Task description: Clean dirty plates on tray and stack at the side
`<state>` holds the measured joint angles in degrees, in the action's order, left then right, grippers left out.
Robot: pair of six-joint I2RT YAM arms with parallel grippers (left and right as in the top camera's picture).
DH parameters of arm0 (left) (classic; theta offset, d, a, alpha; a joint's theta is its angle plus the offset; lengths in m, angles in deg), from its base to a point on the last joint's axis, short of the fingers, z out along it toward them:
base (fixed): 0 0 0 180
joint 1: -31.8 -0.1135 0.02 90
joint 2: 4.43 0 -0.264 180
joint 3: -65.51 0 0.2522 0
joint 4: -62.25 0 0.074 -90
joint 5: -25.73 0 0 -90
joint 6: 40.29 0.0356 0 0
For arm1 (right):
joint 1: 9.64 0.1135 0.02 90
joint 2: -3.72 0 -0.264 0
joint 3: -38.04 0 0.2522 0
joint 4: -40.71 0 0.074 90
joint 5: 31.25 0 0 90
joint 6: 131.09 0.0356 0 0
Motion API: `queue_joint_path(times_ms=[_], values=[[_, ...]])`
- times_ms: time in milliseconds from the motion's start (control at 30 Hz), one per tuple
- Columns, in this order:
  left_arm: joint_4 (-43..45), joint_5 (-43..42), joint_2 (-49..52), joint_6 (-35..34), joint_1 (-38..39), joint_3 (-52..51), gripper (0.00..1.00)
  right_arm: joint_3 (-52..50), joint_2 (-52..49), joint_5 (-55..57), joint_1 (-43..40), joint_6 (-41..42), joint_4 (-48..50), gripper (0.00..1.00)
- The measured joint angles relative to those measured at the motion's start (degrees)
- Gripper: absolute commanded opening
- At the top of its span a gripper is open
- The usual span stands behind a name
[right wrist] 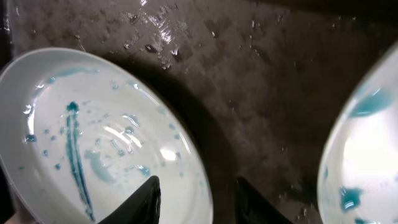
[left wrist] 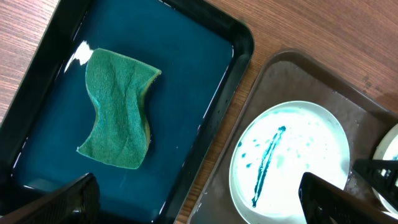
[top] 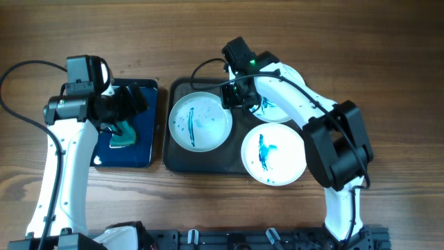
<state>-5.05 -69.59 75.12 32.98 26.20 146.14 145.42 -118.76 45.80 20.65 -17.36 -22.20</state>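
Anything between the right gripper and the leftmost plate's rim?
Nothing visible. The right gripper is closing, its fingers astride the right rim of the leftmost plate, with only bare wet tray beside it.

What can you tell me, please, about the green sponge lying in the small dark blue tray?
The green waisted sponge has a rough, fibrous scouring face on top and a paler yellowish layer showing along its right edge. Slightly crumpled, it lies flat on the glossy floor of the small dark blue rectangular tray. Only the tray touches it; the open left tool hangs above.
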Motion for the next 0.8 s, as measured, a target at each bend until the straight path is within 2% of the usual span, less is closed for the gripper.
queue_joint_path(times_ms=[67,167,300,400,567,600,633,767,800], values=[[0.15,0.17,0.0,0.0,0.0,0.0,1.0,-3.56,0.0,0.04,0.0,-0.22,2.51,0.38],[0.11,0.35,0.0,0.0,0.0,0.0,1.0,-6.05,-0.07,-0.26,0.07,-0.44,3.26,0.29],[-1.88,0.57,0.02,0.0,0.0,0.0,1.0,-7.34,-0.04,-0.94,2.01,4.02,5.99,0.19],[-2.47,0.96,0.02,0.0,0.0,0.0,1.0,-8.0,0.0,-0.94,3.37,6.73,7.74,0.04],[-2.27,2.93,0.04,0.02,0.0,-1.46,1.0,-8.79,0.0,-1.42,4.07,7.52,14.19,0.04],[-2.29,3.85,0.07,0.02,0.0,-3.04,0.99,-8.81,0.0,-1.4,4.07,7.5,14.36,0.04],[-1.73,5.31,0.35,0.02,0.0,-5.16,0.93,-8.81,0.0,-1.4,4.07,7.3,14.36,0.04],[7.19,7.8,4.04,-0.9,-0.57,-10.14,0.93,-8.85,0.0,-1.4,4.07,7.06,14.53,0.05],[8.94,8.52,6.58,-1.57,-1.36,-10.95,0.86,-8.85,0.0,-1.4,4.07,7.06,14.56,0.05]])
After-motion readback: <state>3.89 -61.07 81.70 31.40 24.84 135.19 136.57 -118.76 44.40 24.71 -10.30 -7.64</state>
